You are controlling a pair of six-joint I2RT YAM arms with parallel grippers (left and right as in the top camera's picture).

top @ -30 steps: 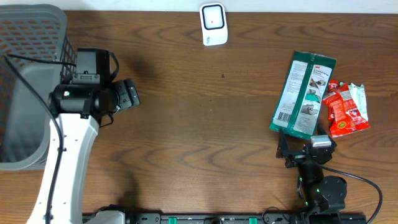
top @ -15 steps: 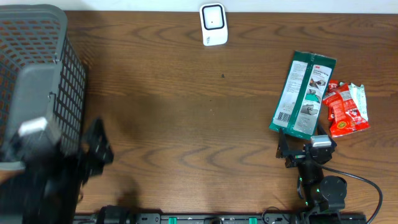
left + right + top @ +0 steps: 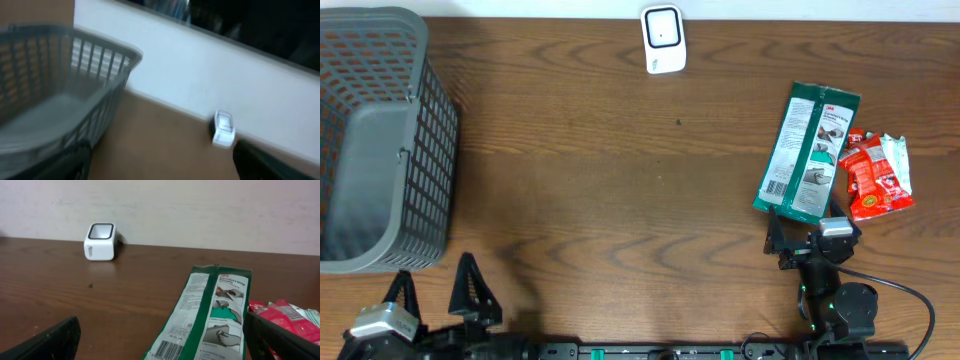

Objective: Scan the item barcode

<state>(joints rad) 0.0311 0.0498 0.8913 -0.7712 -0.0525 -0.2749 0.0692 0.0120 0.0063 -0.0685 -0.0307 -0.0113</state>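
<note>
The right pincer (image 3: pixel 807 232) is gaping wide, the flat green plastic packet (image 3: pixel 807 150) lying just ahead of its fingers (barcode (image 3: pixel 777 188) end nearest). It should be gripping beside that barcode, not over it. The left pincer (image 3: pixel 435 295) is moving, open.

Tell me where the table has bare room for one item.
Free: the wide wood between the gray basket and the green package, below the white scanner. Crowded: the right side, where the red packet lies against that package.

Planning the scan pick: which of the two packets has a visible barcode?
The green packet; its barcode shows at the near corner. The red packet beside it shows none.
</note>
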